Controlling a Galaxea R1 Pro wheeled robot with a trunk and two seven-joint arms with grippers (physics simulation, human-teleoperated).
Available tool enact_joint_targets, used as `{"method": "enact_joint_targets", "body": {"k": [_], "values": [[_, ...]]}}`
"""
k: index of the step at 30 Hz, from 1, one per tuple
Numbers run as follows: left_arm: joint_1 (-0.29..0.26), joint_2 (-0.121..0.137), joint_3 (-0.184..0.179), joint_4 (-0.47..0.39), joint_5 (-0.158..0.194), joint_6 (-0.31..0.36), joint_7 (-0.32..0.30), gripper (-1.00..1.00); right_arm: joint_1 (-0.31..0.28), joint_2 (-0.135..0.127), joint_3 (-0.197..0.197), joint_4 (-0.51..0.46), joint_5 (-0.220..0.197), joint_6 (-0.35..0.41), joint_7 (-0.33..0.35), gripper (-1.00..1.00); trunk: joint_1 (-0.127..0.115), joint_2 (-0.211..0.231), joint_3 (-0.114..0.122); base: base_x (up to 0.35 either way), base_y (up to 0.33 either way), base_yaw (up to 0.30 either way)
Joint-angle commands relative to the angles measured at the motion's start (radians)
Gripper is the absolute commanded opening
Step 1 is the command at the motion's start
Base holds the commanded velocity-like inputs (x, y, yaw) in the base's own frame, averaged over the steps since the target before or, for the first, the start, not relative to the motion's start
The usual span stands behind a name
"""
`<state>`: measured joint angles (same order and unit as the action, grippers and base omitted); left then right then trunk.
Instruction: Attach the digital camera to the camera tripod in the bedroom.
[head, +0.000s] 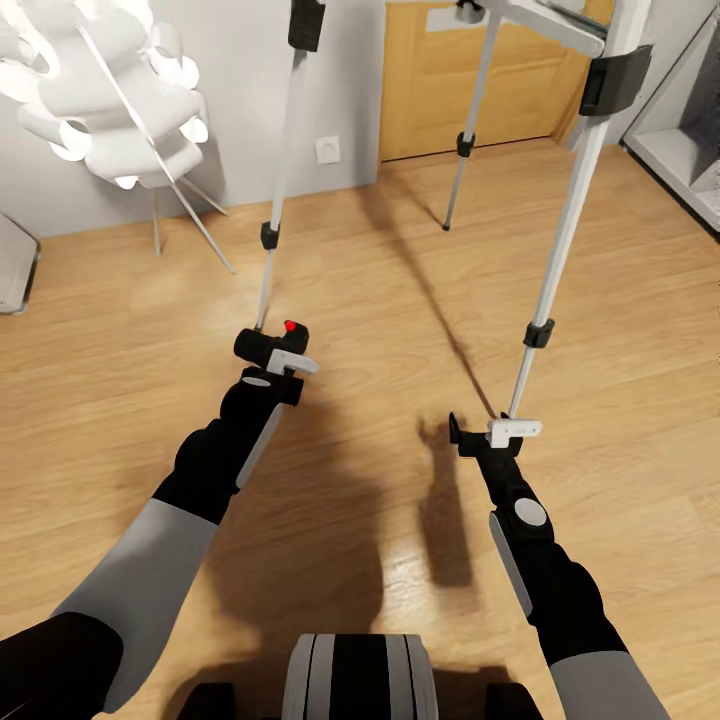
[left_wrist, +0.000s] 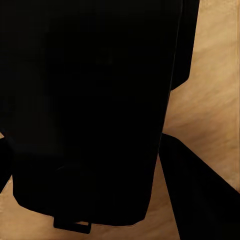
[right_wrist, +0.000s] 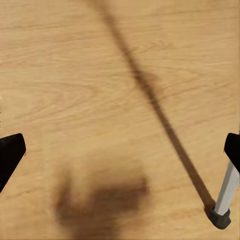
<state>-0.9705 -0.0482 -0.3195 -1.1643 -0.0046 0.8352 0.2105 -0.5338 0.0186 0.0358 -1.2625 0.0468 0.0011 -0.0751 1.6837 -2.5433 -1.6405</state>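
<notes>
Fingers of the left gripper (head: 283, 358) are closed on the digital camera (head: 272, 346), a small black body with a red button on top, held out over the wood floor (head: 380, 300) in the head view. In the left wrist view the camera's black body (left_wrist: 95, 110) sits hard against the lens, with one dark finger (left_wrist: 200, 195) beside it and floor behind.

The right gripper's fingers (head: 497, 432) are spread apart and hold nothing; in the right wrist view their two dark tips (right_wrist: 10, 152) sit at opposite edges with bare floor between them. They hover just beside the foot of the nearest leg of the camera tripod (head: 565, 230). That silver leg and its black foot (right_wrist: 222, 200) stand on the floor close to one fingertip.

The tripod straddles the space ahead of the robot: one leg comes down just behind the held camera, one near the right gripper, and a third stands farther back toward the wooden door (head: 480, 80). Its head is cut off by the top of the head view.

A white spiky floor lamp (head: 100, 90) stands at the left by the white wall (head: 250, 120), and a white shelf (head: 690, 150) shows at the right edge.
</notes>
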Motion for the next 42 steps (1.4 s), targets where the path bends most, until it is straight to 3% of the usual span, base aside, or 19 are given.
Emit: {"method": "enact_joint_targets", "body": {"k": [1, 42], "values": [[0.0, 0.0, -0.002, -0.002, -0.001, 0.005, 0.001, -1.0, 0.0, 0.0, 0.001, 0.0, 0.005, 0.0, -0.006, 1.0, 0.0, 0.0, 0.005, 0.0, 0.0, 0.0], [0.0, -0.006, -0.003, -0.014, 0.0, 0.038, 0.001, -1.0, 0.0, 0.001, 0.003, 0.0, 0.004, 0.0, -0.004, 1.0, -0.019, 0.01, 0.229, 0.0, 0.0, 0.0]]}}
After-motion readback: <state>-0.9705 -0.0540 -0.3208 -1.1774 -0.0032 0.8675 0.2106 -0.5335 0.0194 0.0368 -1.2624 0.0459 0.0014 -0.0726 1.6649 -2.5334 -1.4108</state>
